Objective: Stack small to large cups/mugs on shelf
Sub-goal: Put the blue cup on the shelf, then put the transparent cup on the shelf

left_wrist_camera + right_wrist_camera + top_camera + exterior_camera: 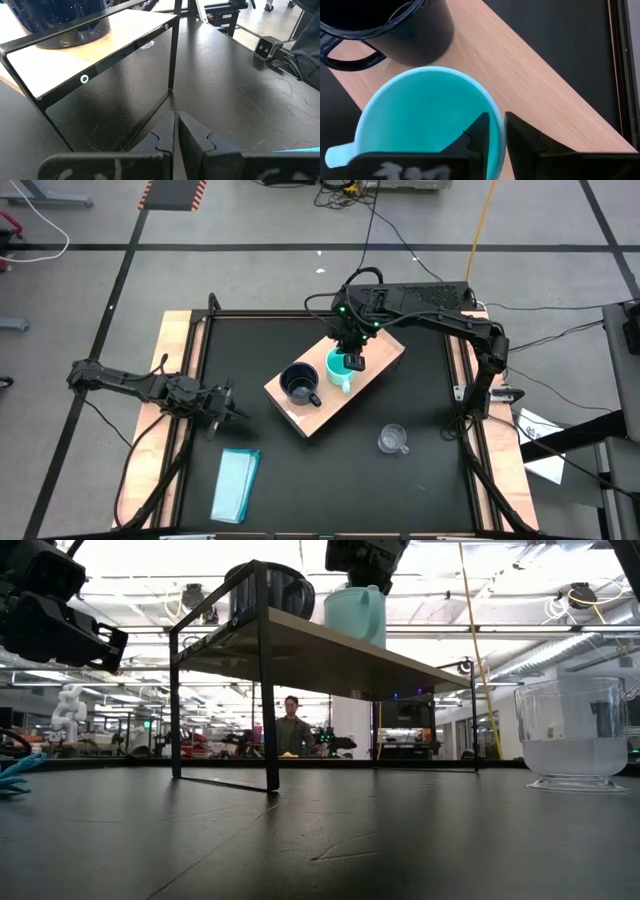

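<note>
Two mugs stand on the shelf (375,370): navy mug (299,384) beside turquoise mug (341,368), whose rim the right claw (496,131) straddles, barely parted, likely releasing. Clear cup (393,439) waits on the counter (420,480); left claw (175,132) rests clenched, empty.

A: From above, the right gripper (353,360) covers part of the turquoise mug (337,365), so the rim beneath it is hidden. Are its fingers touching the rim?

B: Cannot tell; the right wrist view cuts the mug off at the bottom edge.

A: The dark mug (60,22)?

B: In the left wrist view, cropped by the top edge at upper left; only its base shows.

A: And low down?

B: The clear cup (573,735) sits near the right edge, and the distant person (292,730) is too small to make out.
</note>
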